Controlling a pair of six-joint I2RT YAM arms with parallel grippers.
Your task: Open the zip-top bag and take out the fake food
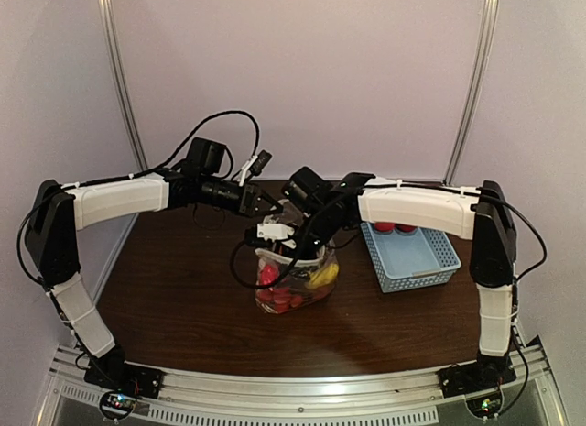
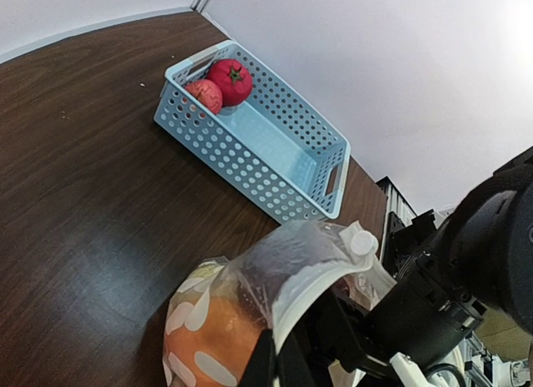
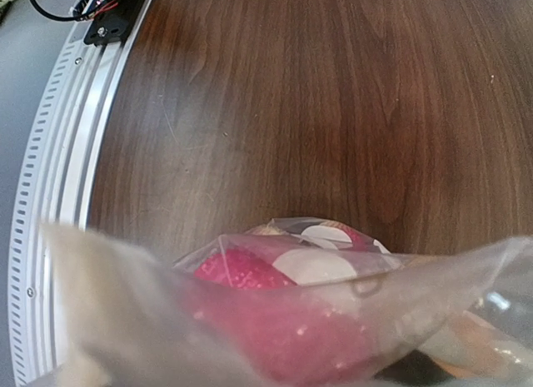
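Subject: the zip-top bag [image 1: 298,278], clear soft plastic printed with white dots, with a white zip strip [image 2: 312,297] along its rim. It stands slumped at about the middle of the dark wood-grain bench [image 1: 174,302], rim uppermost. The film is thin and creased and sags around the load.

Contents: fake food [image 1: 275,293], small smooth plastic fruits. Red and yellow pieces show from above, an orange one [image 2: 218,330] in the left wrist view, and a red one [image 3: 275,316] pressed against the film in the right wrist view.

Governing relation: the left pincer holds the bag's rim from above, while the right pincer reaches down inside its mouth. The rim appears to run roughly between them, left to right. The right gripper [image 1: 302,232] sits lower and closer to the fruit, so by my judgement it is the better placed to lift it out.

Pincer state: the left gripper [image 1: 273,211] is pinching the rim, the zip strip running in between its dark fingers. The right gripper's fingers are hidden behind film, so their state cannot be told. Whether the zip is fully parted cannot be told either.

Surroundings: a light-blue perforated plastic basket [image 1: 417,279] stands toward the right edge. In its far end lie a red plastic tomato [image 2: 231,77] and a paler red round fruit [image 2: 202,96].
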